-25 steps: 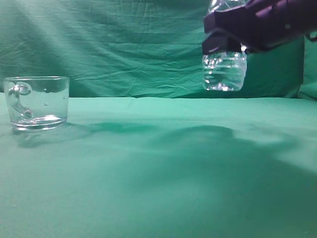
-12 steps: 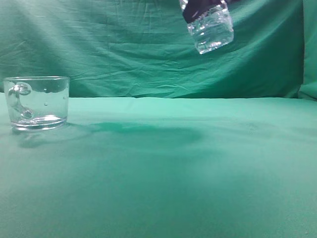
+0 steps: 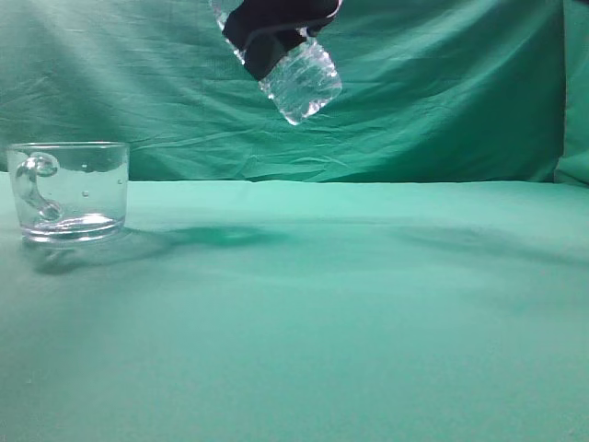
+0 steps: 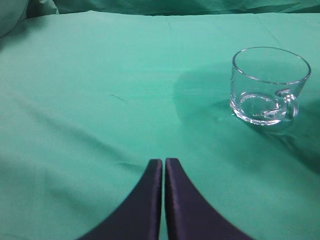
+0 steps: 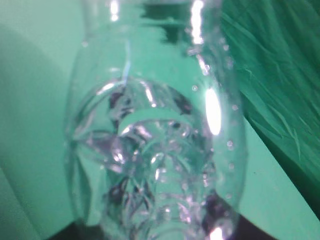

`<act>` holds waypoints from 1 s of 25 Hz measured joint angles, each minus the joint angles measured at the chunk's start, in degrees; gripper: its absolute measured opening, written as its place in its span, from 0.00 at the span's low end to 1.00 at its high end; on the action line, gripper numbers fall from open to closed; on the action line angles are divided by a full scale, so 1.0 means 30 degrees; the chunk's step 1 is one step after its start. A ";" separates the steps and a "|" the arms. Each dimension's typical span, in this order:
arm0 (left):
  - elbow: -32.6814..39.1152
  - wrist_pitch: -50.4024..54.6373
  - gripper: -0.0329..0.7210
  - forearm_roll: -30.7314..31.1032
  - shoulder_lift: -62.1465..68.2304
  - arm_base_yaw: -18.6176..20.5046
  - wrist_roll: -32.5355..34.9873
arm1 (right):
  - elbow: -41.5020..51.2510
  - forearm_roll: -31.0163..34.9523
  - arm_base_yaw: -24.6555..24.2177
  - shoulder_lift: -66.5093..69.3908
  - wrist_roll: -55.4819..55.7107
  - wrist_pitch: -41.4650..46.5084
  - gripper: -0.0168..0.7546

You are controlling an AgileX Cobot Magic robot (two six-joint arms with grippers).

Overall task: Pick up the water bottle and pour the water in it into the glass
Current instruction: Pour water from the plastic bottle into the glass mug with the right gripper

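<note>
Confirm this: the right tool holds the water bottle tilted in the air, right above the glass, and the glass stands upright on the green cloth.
Not right above. In the exterior view the water bottle, held tilted by the right tool, hangs well to the right of the glass, over bare green cloth. The rest stands: the glass is upright on the cloth.
</note>
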 joint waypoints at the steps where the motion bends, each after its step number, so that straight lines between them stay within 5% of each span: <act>1: 0.0000 0.0000 0.04 0.0000 0.0000 0.0000 0.0000 | -0.0411 -0.0377 0.0228 0.0393 0.0000 0.0344 0.33; 11: 0.0000 0.0000 0.04 0.0000 0.0000 0.0000 0.0000 | -0.2484 -0.2854 0.2111 0.3294 -0.0687 0.1580 0.33; 25: 0.0000 0.0000 0.04 0.0000 0.0000 0.0000 0.0000 | -0.2700 -0.8235 0.2279 0.3887 -0.0764 0.2842 0.33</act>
